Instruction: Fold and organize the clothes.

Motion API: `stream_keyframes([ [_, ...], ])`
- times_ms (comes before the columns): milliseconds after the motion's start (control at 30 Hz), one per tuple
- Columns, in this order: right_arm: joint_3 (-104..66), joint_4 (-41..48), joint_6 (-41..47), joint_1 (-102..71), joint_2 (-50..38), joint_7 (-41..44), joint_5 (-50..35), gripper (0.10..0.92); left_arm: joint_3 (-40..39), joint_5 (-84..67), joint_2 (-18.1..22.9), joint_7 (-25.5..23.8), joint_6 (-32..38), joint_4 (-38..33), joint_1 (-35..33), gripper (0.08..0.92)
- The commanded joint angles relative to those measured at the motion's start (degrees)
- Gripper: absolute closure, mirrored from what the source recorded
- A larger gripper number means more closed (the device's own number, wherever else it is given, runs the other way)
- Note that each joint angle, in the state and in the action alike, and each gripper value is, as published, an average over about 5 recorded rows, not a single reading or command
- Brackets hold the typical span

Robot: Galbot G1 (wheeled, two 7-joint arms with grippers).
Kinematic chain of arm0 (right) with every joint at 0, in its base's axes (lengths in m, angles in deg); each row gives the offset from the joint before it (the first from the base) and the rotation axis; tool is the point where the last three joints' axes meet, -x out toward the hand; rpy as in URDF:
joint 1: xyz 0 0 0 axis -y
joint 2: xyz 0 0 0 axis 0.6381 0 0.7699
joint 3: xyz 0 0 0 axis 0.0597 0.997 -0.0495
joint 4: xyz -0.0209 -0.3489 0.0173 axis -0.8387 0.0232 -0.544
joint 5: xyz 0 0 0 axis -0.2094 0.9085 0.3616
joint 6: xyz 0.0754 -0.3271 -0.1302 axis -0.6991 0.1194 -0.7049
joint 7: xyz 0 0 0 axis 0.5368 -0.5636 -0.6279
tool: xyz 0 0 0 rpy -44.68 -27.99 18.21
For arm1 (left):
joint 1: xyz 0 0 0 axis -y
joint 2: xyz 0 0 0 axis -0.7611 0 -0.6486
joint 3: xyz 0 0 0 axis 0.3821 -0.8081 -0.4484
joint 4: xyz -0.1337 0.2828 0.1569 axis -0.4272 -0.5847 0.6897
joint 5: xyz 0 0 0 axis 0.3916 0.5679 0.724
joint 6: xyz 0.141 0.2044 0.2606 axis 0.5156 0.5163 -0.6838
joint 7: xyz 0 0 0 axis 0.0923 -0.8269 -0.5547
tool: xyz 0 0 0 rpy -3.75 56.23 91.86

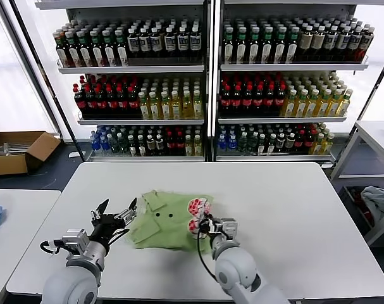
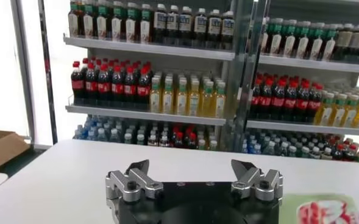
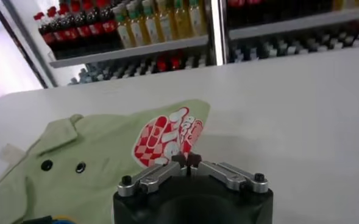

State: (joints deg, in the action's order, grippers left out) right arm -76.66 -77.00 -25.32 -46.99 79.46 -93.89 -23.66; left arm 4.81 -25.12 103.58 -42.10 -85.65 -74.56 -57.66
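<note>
Light green short-sleeved polo shirt of soft fabric [image 1: 169, 218], partly folded, lying near the front middle of the white tabletop [image 1: 293, 209] (red-and-white chest print at its right edge). Left gripper [image 1: 116, 212] just left of the shirt's collar, fingers [image 2: 133, 176] spread wide, holding nothing. Right gripper [image 1: 203, 223] at the shirt's right edge beside the print, fingers [image 3: 179, 161] pressed together.

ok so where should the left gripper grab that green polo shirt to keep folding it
Probably the polo shirt is best pinched at its loose left edge, near the collar, coming in low from the robot's left. The fabric lies mostly flat and partly folded on the white table, so only an edge gives the fingers something to close on. The left gripper is open right beside that edge; the right gripper is shut at the printed side.
</note>
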Motion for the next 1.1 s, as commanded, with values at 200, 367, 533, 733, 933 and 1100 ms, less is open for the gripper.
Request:
stream_keyframes([
  [200, -6.8, 10.6, 0.0, 8.3, -16.5, 12.4, 11.2, 0.918, -1.0, 0.6, 2.3, 0.1, -0.1, -1.6, -1.0, 0.177],
  [367, -7.7, 14.3, -0.3, 8.3, -13.3, 14.9, 16.9, 0.917, -1.1, 0.9, 3.0, 0.0, -0.3, -2.1, -1.6, 0.177],
  [533, -10.2, 11.4, -5.0, 5.5, -10.2, 13.1, 24.8, 0.855, -0.8, 1.1, 3.4, -0.1, -0.2, -2.9, -3.1, 0.177],
  [733, -10.8, -4.0, -6.8, -0.8, -8.2, 9.9, 28.0, 0.684, -1.2, 1.8, 4.1, -0.3, -0.2, -3.3, -3.9, 0.177],
  [933, -5.5, -11.6, -1.5, -8.0, -8.0, 9.1, 24.0, 0.519, -1.8, 2.5, 5.0, -0.6, -0.2, -3.5, -4.3, 0.177],
  [1100, -4.4, -9.5, 0.0, -10.5, -6.0, 5.9, 21.2, 0.380, -1.3, 2.4, 4.9, -0.9, 0.0, -3.8, -5.0, 0.177],
])
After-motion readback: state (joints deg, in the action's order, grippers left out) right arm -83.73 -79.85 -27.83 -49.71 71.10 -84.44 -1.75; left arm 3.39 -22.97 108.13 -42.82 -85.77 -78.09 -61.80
